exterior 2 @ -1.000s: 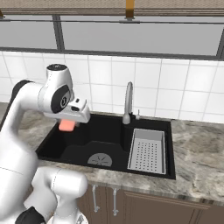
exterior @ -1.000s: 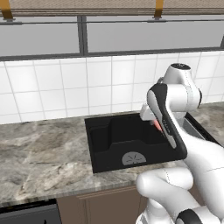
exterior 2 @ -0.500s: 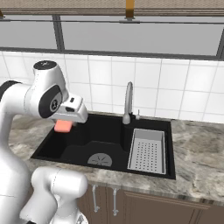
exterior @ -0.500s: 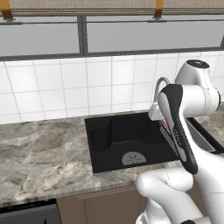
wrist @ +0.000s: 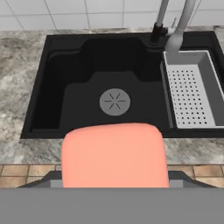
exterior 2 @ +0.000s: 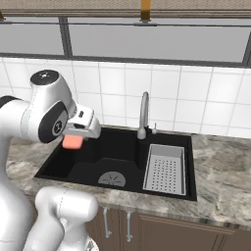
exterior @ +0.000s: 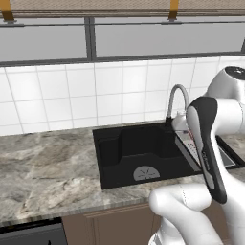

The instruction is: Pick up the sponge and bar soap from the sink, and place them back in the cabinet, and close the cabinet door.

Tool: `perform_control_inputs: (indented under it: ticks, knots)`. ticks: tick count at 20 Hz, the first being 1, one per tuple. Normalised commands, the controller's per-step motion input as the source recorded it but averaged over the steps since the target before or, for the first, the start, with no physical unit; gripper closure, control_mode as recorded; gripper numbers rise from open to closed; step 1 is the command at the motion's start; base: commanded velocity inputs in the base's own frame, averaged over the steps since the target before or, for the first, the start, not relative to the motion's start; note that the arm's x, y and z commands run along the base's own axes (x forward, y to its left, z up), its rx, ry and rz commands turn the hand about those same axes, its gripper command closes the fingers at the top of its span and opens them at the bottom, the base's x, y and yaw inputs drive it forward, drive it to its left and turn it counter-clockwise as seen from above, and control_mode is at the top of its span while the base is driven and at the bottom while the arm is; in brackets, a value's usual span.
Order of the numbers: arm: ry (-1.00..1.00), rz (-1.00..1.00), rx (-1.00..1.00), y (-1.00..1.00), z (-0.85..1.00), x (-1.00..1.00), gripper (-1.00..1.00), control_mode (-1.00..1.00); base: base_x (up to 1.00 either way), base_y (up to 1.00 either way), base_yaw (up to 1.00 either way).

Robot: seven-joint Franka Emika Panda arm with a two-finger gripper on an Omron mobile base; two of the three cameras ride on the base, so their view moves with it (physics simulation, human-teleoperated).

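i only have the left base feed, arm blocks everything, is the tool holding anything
Observer: Yes, the tool holds the bar soap, lifted above the sink.
Operator: is the sponge left in the basin
Observer: No sponge shows in the hand view; the basin floor around the drain is bare.
Operator: anything else in there
Observer: A grey perforated rack sits in the basin, on the faucet side.
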Motion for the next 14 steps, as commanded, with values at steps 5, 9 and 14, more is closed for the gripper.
perform_control_inputs:
  ticks: [5,9,14]
  knots:
    - [-0.03,0.0,0.0,-0.01,0.28,-0.01,1.0,-1.0,0.0,0.0,0.0]
    - [0.0,0.0,0.0,0.0,0.29,-0.04,1.0,-1.0,0.0,0.0,0.0]
    - [0.0,0.0,0.0,0.0,0.13,-0.3,1.0,-1.0,0.0,0.0,0.0]
